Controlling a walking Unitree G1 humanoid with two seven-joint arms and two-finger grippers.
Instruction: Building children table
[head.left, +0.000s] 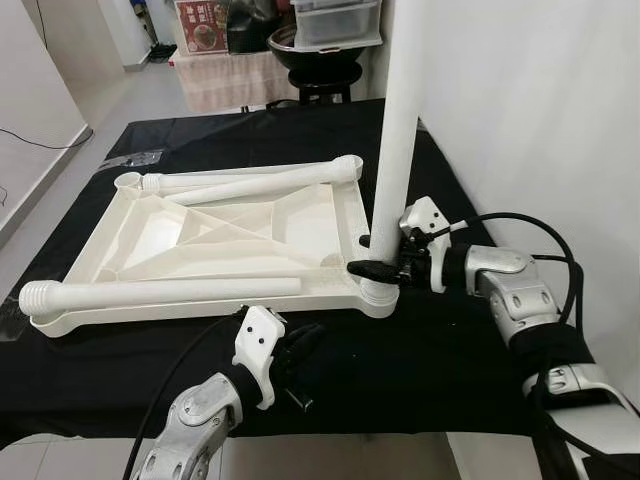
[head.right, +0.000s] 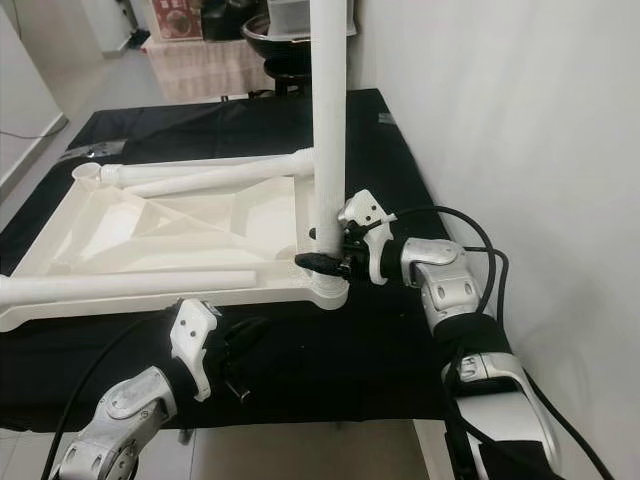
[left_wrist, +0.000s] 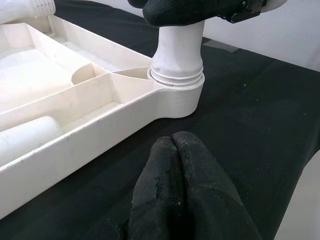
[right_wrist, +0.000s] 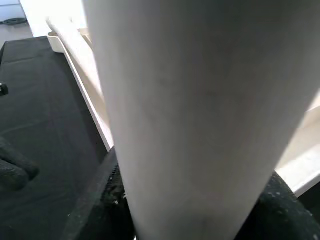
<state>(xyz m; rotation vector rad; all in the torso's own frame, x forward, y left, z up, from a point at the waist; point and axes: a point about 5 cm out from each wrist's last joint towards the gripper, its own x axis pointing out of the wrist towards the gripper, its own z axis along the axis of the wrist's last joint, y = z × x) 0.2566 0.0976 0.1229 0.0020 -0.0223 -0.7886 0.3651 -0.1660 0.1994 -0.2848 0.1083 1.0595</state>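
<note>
- One white tabletop (head.left: 215, 235), lying underside up with its ribs showing, across the centre-left of the head views on the black cloth (head.left: 420, 350).
- Four white table legs counted, of which three lie loose on the tabletop.
- One upright leg (head.left: 397, 130), centre-right of the frame, its foot set in the near right corner socket (head.left: 377, 295) of the tabletop; its top runs out of the frame.
- One near loose leg (head.left: 160, 292), lying along the near edge, its threaded end at the far left of the frame.
- Two far loose legs (head.left: 265, 183), lying crossed along the far edge, upper centre; exactly where they touch is hard to make out.
- One right gripper (head.left: 376, 262), centre-right, its two black fingers clamped around the upright leg just above the socket.
- One left gripper (left_wrist: 175, 185), lower centre of the head views, fingers pressed together with nothing between them, resting on or just over the cloth near the socket corner and apart from it.
- One black stool (head.left: 325, 60) with a dark bowl on it, top centre, beyond the cloth.
- One white wall (head.left: 540, 110), filling the right side.
</note>
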